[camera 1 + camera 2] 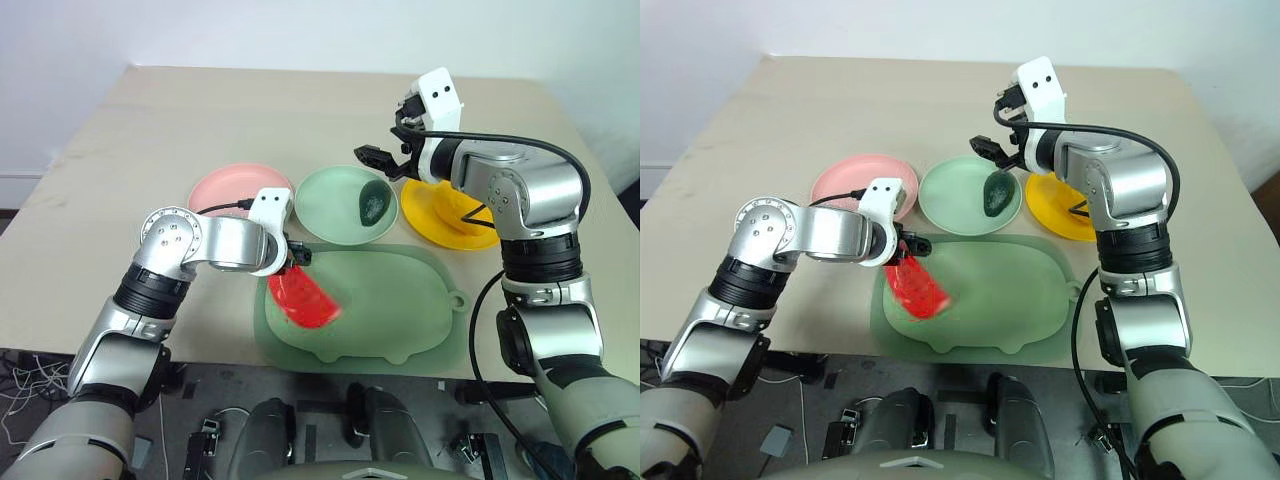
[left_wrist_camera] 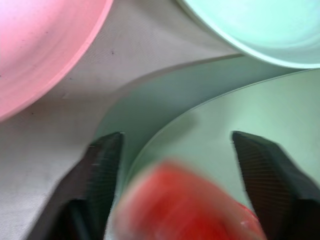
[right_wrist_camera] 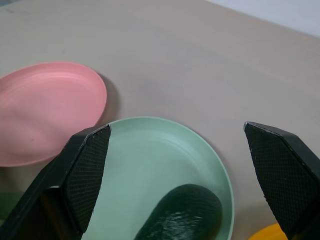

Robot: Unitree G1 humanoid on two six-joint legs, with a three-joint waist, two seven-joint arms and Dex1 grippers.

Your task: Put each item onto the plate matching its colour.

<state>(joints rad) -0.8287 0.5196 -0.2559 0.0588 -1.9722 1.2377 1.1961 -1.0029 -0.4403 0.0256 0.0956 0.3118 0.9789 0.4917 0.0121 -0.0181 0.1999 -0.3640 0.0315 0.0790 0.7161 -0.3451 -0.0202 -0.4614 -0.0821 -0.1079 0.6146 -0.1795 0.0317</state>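
- Done: the dark green toy avocado [image 1: 375, 203] lies inside the pale mint-green round plastic plate [image 1: 330, 200], toward its right side, so that pairing looks finished.
- In hand: the red toy watermelon slice [image 1: 302, 297] rests on the near-left part of the large green pig-shaped mat [image 1: 400, 300], not on a plate. The left gripper [image 1: 296, 259] is down at its upper end; in the left wrist view its two black fingers [image 2: 102, 170] stand apart on either side of the red toy with a gap on each side, so no pinch shows.
- Left to do: the pale pink round plate [image 1: 225, 188] is empty and sits just beyond the left gripper, with the watermelon slice judged as its match.
- The right gripper [image 1: 385, 152] hovers above the table between the mint-green plate and the bright yellow round plate [image 1: 440, 215], fingers spread wide and holding nothing.
- Hard to tell: the right forearm covers much of the yellow plate, so whether anything yellow lies on it cannot be told.
- The watermelon slice is blurred in the left wrist view, and its seeds cannot be made out.
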